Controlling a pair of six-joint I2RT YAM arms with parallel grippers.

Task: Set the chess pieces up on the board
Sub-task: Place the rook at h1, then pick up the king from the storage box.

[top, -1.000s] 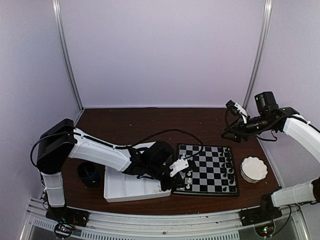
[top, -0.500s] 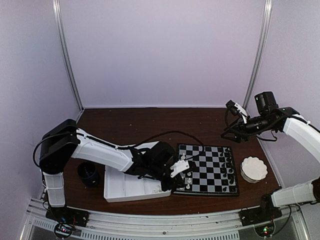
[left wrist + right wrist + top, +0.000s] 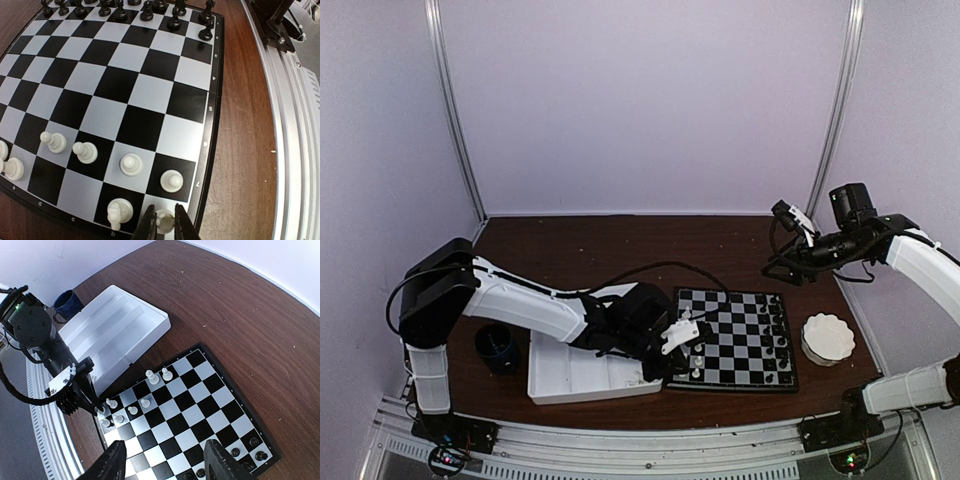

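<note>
Left gripper (image 3: 164, 227) is pinching a white piece (image 3: 164, 219) at a near corner square of the board (image 3: 740, 335), its jaws nearly closed on it. Right gripper (image 3: 167, 462) is hanging half open high above the board, holding nothing. The board is lying on the dark brown surface (image 3: 620, 250), between a white tray (image 3: 570, 375) and a white scalloped bowl (image 3: 827, 337). A dark cup (image 3: 498, 347) is standing left of the tray. Pale lilac walls (image 3: 640, 100) are enclosing the surface.

The chessboard (image 3: 740, 336) lies between a compartmented tray (image 3: 575, 376), just left, and a dish (image 3: 827, 338), right; a cup (image 3: 498, 347) stands left of the tray. Chess pieces (image 3: 778, 335) stand along the board's left and right edges.
</note>
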